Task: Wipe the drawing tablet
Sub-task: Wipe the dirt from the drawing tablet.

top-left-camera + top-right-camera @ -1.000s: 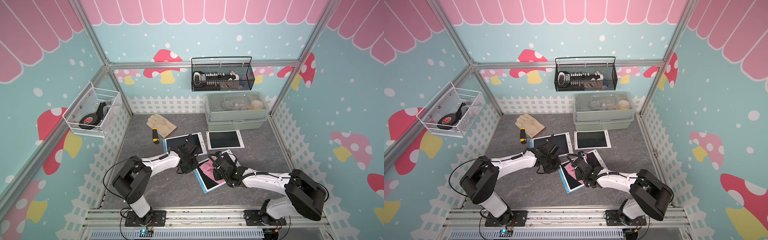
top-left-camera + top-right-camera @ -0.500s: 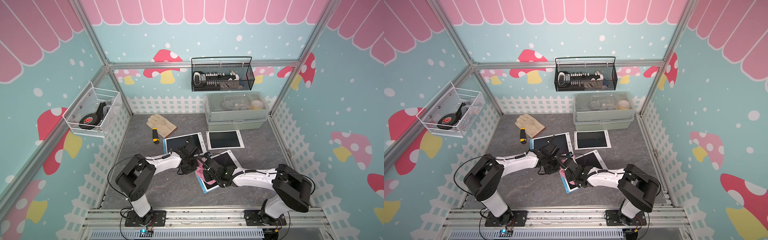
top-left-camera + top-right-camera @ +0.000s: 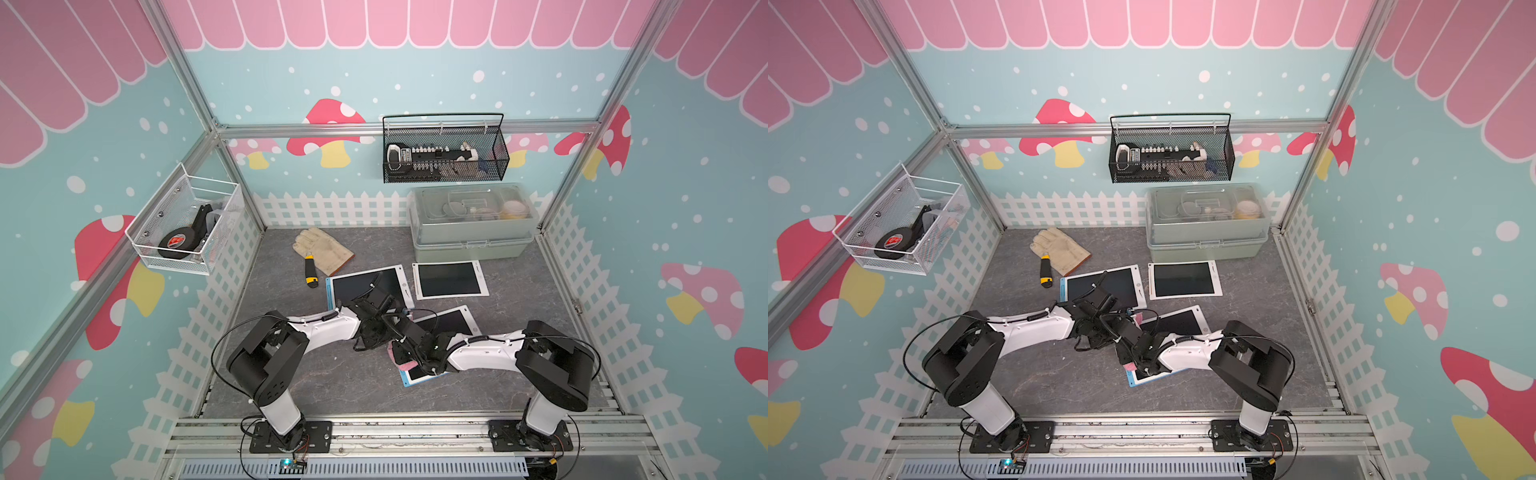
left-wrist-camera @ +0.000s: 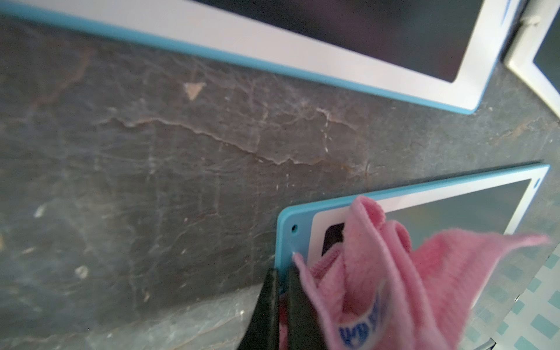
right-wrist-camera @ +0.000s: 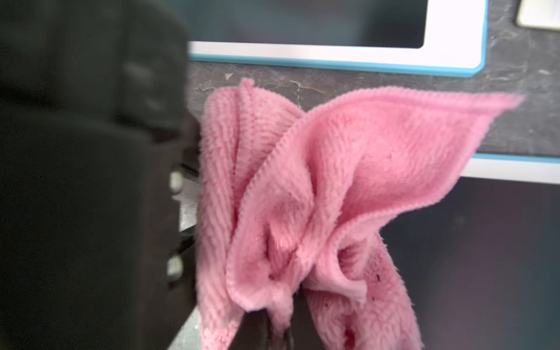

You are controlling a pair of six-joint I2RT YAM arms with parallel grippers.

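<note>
In both top views, your right gripper point(image 3: 400, 356) has dragged the pink cloth point(image 3: 405, 366) along the drawing tablet point(image 3: 452, 322) to its near corner since a second ago, so one stroke looks finished. Left wrist: your left gripper point(image 4: 282, 281) has just closed, seemingly pinching the tablet's blue rim, likely to steady it. Right wrist: the jaws are clamped on the bunched cloth over the dark screen.

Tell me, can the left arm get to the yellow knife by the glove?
Probably yes. The yellow knife lies on bare floor, and nothing stands between it and the left arm. But the left hand is shut at the corner of the near tablet, so it must lift and open first.
</note>
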